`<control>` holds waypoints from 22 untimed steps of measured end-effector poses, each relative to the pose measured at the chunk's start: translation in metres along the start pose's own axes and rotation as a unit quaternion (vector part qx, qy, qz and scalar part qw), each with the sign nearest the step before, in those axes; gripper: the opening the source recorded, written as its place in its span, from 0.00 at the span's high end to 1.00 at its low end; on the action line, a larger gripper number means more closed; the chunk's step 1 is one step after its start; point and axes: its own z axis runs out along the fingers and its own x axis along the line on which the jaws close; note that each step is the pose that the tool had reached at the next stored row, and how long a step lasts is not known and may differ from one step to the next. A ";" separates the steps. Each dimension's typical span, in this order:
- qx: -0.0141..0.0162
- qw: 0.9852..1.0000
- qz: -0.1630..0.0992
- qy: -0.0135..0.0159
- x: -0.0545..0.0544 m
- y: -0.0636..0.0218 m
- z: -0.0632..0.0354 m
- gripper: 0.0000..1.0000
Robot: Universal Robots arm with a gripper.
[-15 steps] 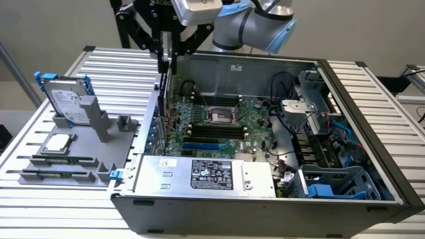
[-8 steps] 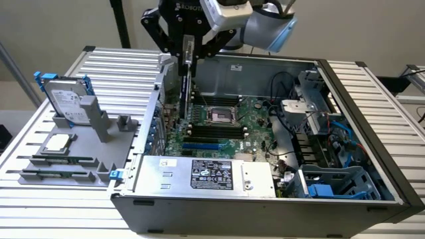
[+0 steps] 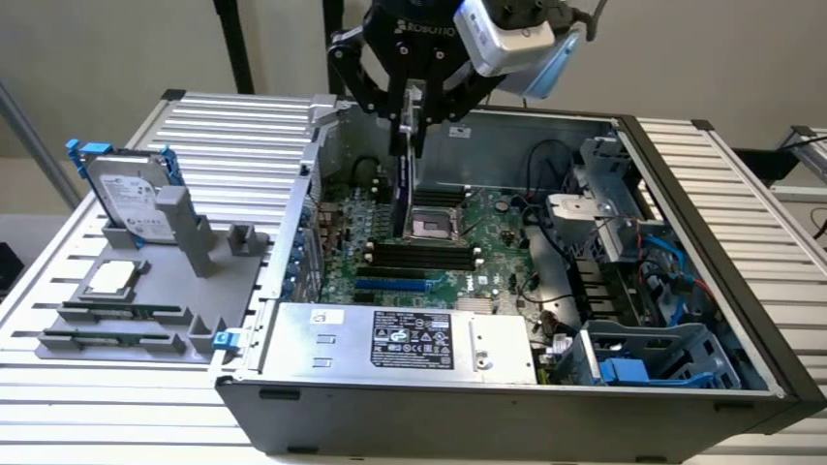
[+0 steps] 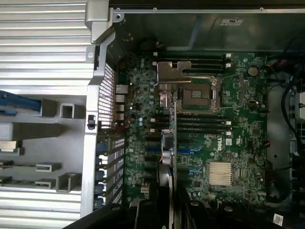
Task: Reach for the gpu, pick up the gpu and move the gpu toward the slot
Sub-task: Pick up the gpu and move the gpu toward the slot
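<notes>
My gripper (image 3: 413, 114) hangs over the open computer case, shut on the gpu (image 3: 403, 165). The card is a thin board held on edge and pointing down toward the green motherboard (image 3: 452, 242). In the wrist view the gpu (image 4: 168, 143) runs edge-on out from between my fingers (image 4: 143, 212), and its silver bracket (image 4: 174, 71) lies over the processor socket area. Blue expansion slots (image 3: 387, 284) sit on the board below the card, with the same slots (image 4: 153, 149) on either side of the card's edge in the wrist view. The card is clear of the board.
The case's walls (image 3: 310, 194) ring the motherboard, with a power supply (image 3: 401, 339) along the front and cables and drive bays (image 3: 633, 281) at the exterior view's right. A grey fixture (image 3: 142, 291) at the left holds a hard drive with blue clips (image 3: 123, 189), a processor (image 3: 110, 276) and memory sticks.
</notes>
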 end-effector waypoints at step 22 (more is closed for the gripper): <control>0.000 1.000 0.000 0.001 -0.062 0.0001 0.0051 0.74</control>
